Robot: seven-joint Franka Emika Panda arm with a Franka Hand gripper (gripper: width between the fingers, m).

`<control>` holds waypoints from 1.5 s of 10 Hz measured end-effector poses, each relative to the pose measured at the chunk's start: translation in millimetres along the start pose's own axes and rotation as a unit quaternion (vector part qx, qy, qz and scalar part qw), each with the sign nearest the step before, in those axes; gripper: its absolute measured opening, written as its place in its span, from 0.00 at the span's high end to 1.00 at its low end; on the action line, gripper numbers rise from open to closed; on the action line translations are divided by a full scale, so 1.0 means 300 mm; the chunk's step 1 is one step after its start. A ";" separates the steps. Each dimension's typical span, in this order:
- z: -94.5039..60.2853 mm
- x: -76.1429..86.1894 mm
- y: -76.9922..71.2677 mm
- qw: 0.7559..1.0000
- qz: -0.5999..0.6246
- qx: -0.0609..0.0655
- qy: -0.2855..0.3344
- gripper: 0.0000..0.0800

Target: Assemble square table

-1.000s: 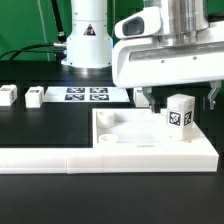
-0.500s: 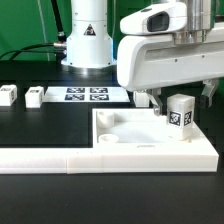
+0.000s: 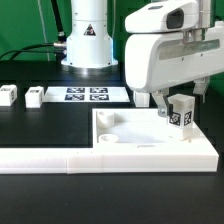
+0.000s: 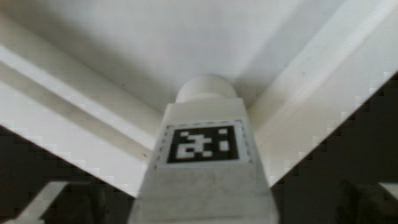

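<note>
Over the last second the arm's white housing has turned in place, while the leg under it has stayed where it was. In the exterior view, the gripper [image 3: 178, 101] hangs low over the square white tabletop [image 3: 150, 150], which lies flat on the black table [image 3: 50, 125] with its raised rim up. The fingers stand wide apart, one on either side of a small white leg [image 3: 181, 113]. This leg stands upright on the tabletop near its front corner on the exterior view's right, its black-and-white tag facing the camera. Two more legs [image 3: 9, 96] [image 3: 35, 96] lie well apart from the tabletop at the exterior view's left, near the marker board [image 3: 88, 95]. A long low white wall [image 3: 35, 157] runs along the front, touching the tabletop's near edge. In the wrist view, the tagged leg [image 4: 205, 150] fills the middle, its far end set against the tabletop's inner corner [image 4: 107, 40]. The dark fingertips [image 4: 50, 200] show at both sides, each with a clear gap to the leg, so nothing is gripped.
</note>
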State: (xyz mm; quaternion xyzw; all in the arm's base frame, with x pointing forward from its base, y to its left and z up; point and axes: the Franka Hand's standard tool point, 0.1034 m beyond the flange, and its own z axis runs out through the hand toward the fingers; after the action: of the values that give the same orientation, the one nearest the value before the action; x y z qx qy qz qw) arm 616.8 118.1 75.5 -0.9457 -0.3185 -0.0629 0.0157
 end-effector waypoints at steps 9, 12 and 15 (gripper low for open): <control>0.004 -0.002 0.001 0.966 0.260 -0.001 0.015 0.64; 0.006 -0.005 0.002 0.902 0.432 -0.006 0.024 0.64; 0.007 -0.008 0.004 0.805 0.593 -0.001 0.025 0.64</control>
State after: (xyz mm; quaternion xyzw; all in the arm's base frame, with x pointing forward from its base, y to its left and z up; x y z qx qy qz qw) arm 615.9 115.9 73.2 -0.9486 0.3045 -0.0652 0.0570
